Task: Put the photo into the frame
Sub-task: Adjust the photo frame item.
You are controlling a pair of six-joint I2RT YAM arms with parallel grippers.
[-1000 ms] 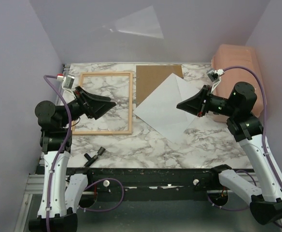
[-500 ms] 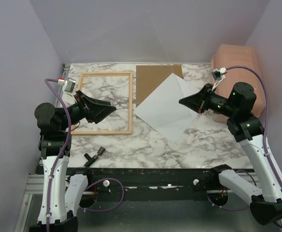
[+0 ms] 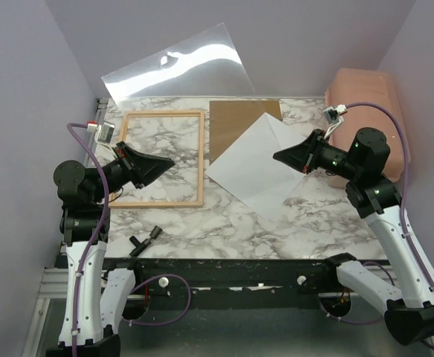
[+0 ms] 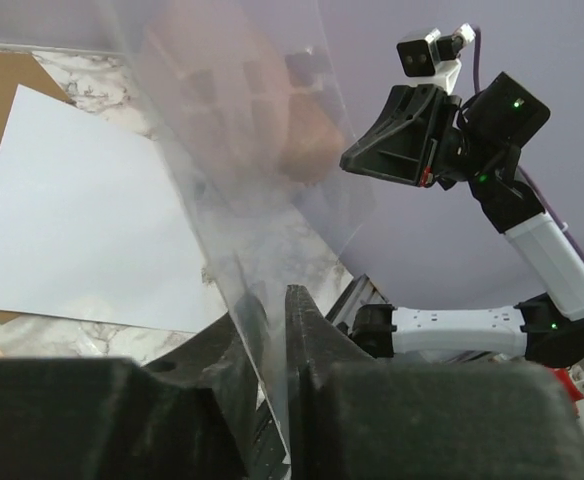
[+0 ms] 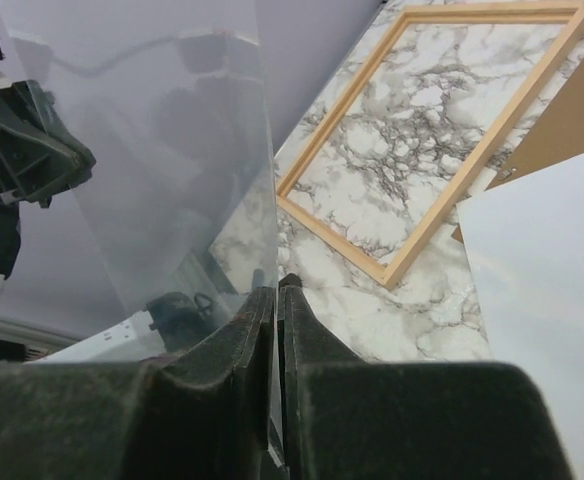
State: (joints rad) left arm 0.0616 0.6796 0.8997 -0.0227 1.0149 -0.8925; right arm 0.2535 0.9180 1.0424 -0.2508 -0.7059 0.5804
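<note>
The frame (image 3: 161, 158) is an empty light-wood rectangle lying flat at the table's left; it also shows in the right wrist view as the frame (image 5: 472, 170). The photo (image 3: 258, 167) lies white side up, askew, at centre right, partly over a brown backing board (image 3: 235, 123). A clear pane (image 3: 180, 67) is held in the air between both arms, glaring against the back wall. My left gripper (image 4: 277, 310) is shut on one edge of the pane (image 4: 242, 200). My right gripper (image 5: 277, 290) is shut on the opposite edge of the pane (image 5: 172, 170).
A pink padded box (image 3: 366, 111) stands at the back right, close behind the right arm. A small black tool (image 3: 146, 239) lies near the front edge on the left. Purple walls close in on three sides.
My left gripper's jaws have closed on the pane. The pane has tilted and now catches a bright glare. The right gripper has shifted slightly.
</note>
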